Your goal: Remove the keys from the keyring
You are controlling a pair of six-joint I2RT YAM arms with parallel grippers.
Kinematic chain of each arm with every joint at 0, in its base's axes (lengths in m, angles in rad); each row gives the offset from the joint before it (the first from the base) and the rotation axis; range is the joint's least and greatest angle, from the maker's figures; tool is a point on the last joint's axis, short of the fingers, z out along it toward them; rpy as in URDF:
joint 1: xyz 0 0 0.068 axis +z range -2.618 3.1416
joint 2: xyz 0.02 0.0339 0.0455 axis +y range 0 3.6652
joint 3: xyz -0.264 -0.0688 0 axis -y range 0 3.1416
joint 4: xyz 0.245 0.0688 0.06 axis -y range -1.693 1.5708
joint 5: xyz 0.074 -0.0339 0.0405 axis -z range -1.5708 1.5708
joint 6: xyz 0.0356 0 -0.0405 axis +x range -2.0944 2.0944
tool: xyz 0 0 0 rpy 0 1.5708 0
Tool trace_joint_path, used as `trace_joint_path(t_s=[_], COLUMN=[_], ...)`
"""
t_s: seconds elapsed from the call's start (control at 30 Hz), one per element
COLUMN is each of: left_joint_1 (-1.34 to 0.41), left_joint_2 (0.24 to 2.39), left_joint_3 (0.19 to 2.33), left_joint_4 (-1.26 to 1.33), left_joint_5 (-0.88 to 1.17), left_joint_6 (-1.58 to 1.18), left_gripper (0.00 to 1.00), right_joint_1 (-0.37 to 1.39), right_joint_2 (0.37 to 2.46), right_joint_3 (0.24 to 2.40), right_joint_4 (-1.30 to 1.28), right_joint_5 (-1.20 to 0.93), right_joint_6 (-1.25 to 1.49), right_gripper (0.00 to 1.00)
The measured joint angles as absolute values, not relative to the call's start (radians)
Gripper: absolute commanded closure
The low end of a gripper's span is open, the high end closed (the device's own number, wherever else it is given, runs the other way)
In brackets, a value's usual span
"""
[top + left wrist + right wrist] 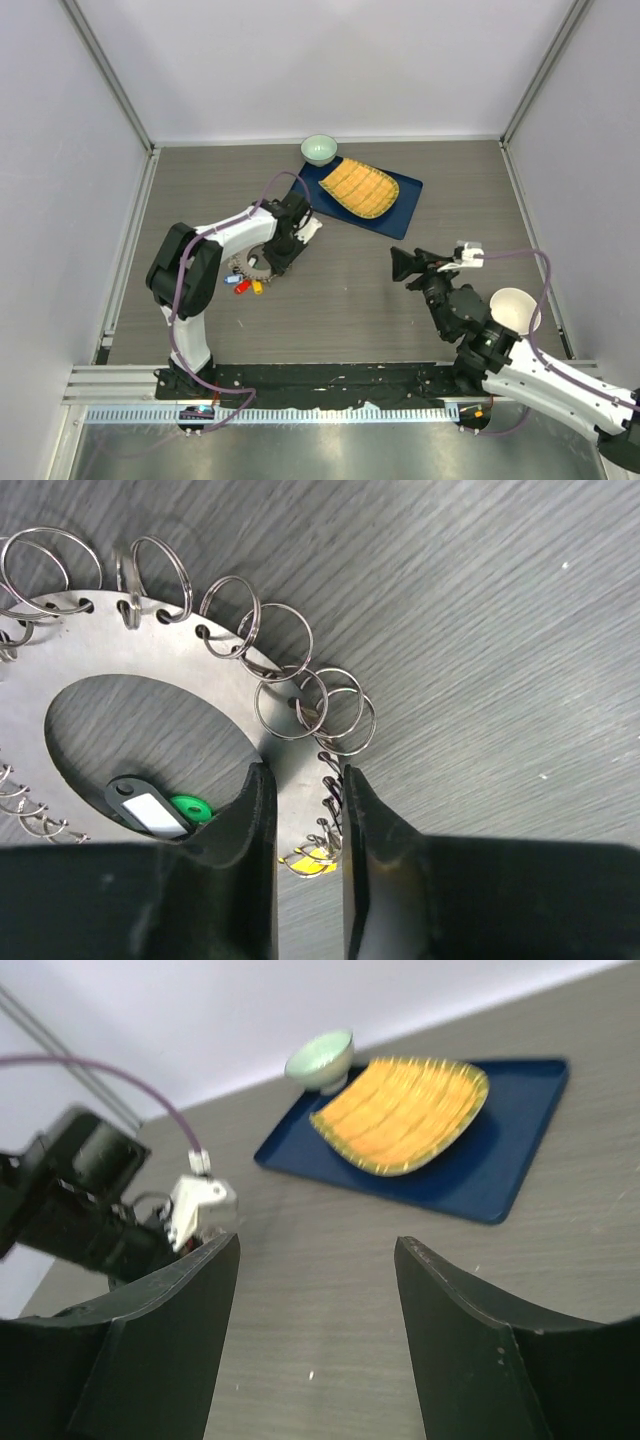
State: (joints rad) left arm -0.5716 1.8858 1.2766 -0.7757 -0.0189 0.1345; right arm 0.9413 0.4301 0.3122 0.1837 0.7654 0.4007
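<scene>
The keyring (100, 645) is a flat grey metal ring lying on the table, fringed with small wire split rings (290, 695). A black tag with a white label (145, 805), a green head (190, 807) and a yellow head (308, 860) show near it. In the top view the keyring (243, 264) lies under my left wrist, with blue, red and yellow heads (244, 286) at its near edge. My left gripper (305, 775) straddles the ring's band, jaws close against both edges. My right gripper (405, 265) is open and empty above bare table, well right of the ring; its wrist view (318, 1245) shows nothing between the fingers.
A blue tray (402, 212) with a yellow ribbed plate (359, 187) lies at the back, a pale green bowl (319, 149) beside it. A white cup (515, 310) stands by the right arm. White walls enclose the table.
</scene>
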Motion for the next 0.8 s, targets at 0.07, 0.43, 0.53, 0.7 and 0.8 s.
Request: trace_joint_path(t_s=[0.07,0.43,0.53,0.7,0.8], left_joint_1=[-0.571,-0.556,-0.541,-0.521,-0.517], left_joint_2=[1.886,1.837,1.801,1.737,1.711], left_joint_3=[1.28,1.315,1.346,1.376,1.388], left_joint_4=[-0.793,-0.852,-0.843,-0.803,-0.779], left_joint_5=[-0.025,0.092,0.177,0.3,0.348], left_joint_6=[0.128,0.014,-0.043,-0.147,-0.207], left_gripper=[0.96,1.0,1.0,1.0,1.0], right_joint_1=[0.942,0.942,0.942,0.942,0.942], right_joint_2=[0.476,0.854,0.924,1.063,1.143], right_joint_3=[0.285,0.266,0.263,0.263,0.264], right_joint_4=[0.203,0.434,0.573,0.785,0.88], right_joint_5=[0.724,0.46,0.377,0.271,0.226], right_joint_6=[0.451,0.528,0.516,0.489,0.477], right_gripper=[0.29,0.29,0.29,0.29,0.3])
